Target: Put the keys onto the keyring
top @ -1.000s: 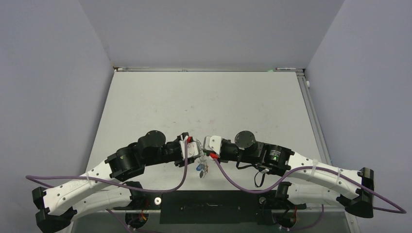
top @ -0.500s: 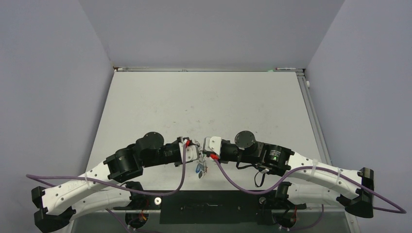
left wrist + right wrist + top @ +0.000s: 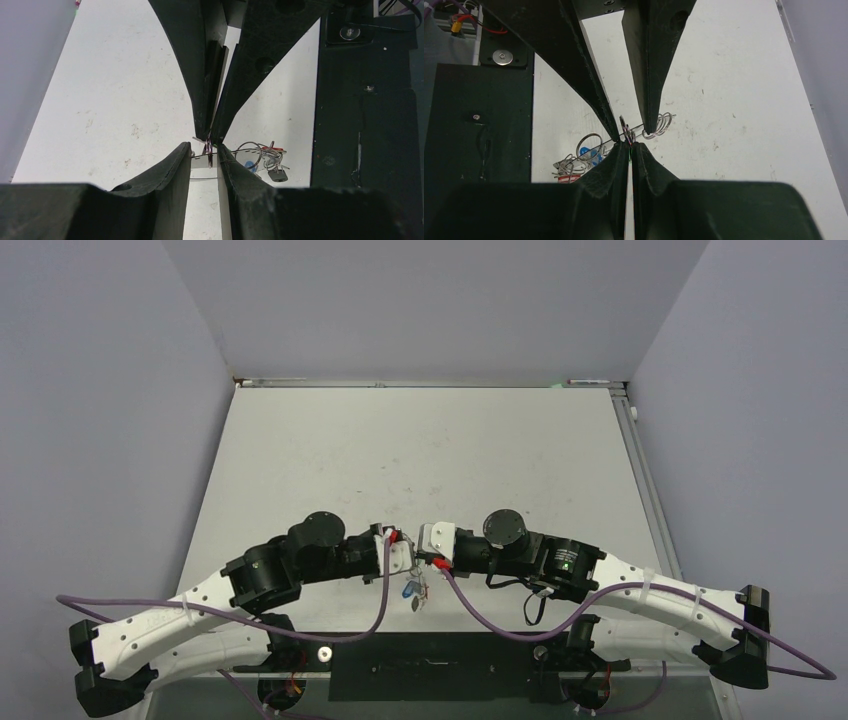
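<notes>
The keyring [image 3: 636, 130] is a thin wire seen edge-on, held above the table between my two grippers. My left gripper [image 3: 204, 148] holds it across its fingertips, fingers a little apart. My right gripper [image 3: 629, 145] faces it tip to tip. It is shut on a small split ring [image 3: 207, 146] at the wire, and a sliver of green shows between its pads. The other keys [image 3: 267, 160], one with a blue tag [image 3: 584, 152] and one with a red tag [image 3: 569, 177], hang from the wire in a bunch [image 3: 413, 590]. In the top view the grippers meet at the table's near middle [image 3: 414, 552].
A black base plate [image 3: 430, 665] lies along the near edge, just beside the hanging keys. Purple cables [image 3: 480, 615] loop from both wrists. More small split rings [image 3: 659, 125] sit on the wire by the left fingertip. Grey walls enclose the white table [image 3: 420, 450].
My left arm has shifted slightly right, closing in on the right gripper. The right arm and the hanging keys have barely moved.
</notes>
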`<state>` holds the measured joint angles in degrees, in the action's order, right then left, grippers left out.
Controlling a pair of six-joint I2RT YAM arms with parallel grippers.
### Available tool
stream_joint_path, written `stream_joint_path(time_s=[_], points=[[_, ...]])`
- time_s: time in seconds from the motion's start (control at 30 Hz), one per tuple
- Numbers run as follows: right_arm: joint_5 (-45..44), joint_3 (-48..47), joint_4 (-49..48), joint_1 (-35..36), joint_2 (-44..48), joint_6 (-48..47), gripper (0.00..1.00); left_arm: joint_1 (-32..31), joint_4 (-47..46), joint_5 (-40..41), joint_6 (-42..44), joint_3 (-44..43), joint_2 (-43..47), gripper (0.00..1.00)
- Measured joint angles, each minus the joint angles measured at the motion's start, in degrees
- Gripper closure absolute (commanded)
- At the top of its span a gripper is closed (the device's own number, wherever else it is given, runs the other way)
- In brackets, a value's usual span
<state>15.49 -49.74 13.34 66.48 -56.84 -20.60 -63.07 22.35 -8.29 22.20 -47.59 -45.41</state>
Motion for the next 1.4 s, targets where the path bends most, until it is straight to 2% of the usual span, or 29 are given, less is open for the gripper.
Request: stream_joint_path(time_s=[0.37, 0.53, 0.6, 0.9, 1.03, 1.3, 1.33, 1.4], points=[[-0.15, 0.02, 0.68, -0.02, 0.00, 0.00, 0.95, 0.00, -0.79, -1.36, 0.11, 0.63, -0.42, 0.90], [-0.04, 0.02, 0.90, -0.02, 0.02, 0.00, 0.95, 0.00, -1.40, -1.29, 0.26, 0.90, -0.26, 0.78], [0.02, 0.04, 0.85, 0.00, 0.02, 0.00, 0.95, 0.02, -1.92, -1.31, 0.39, 1.29, 0.24, 0.78], [0.46, 0.09, 0.31, -0.02, 0.59, 0.00, 0.95, -0.02, -2.91, -2.14, 0.52, 1.97, 1.29, 0.90], [0.46, 0.09, 0.46, -0.02, 0.83, 0.00, 0.95, -0.02, -3.02, -2.93, 0.68, 1.97, 1.16, 1.00], [0.87, 0.09, 0.61, -0.02, 0.83, 0.00, 0.95, 0.00, -3.08, -2.91, 0.90, 1.99, 1.11, 1.00], [0.85, 0.09, 0.61, -0.02, 0.83, 0.00, 0.93, 0.00, -3.15, -2.89, 0.87, 2.05, 1.16, 1.00], [0.85, 0.09, 0.61, -0.02, 0.85, 0.07, 0.80, 0.00, -3.63, -2.84, 0.87, 2.45, 1.42, 1.00]])
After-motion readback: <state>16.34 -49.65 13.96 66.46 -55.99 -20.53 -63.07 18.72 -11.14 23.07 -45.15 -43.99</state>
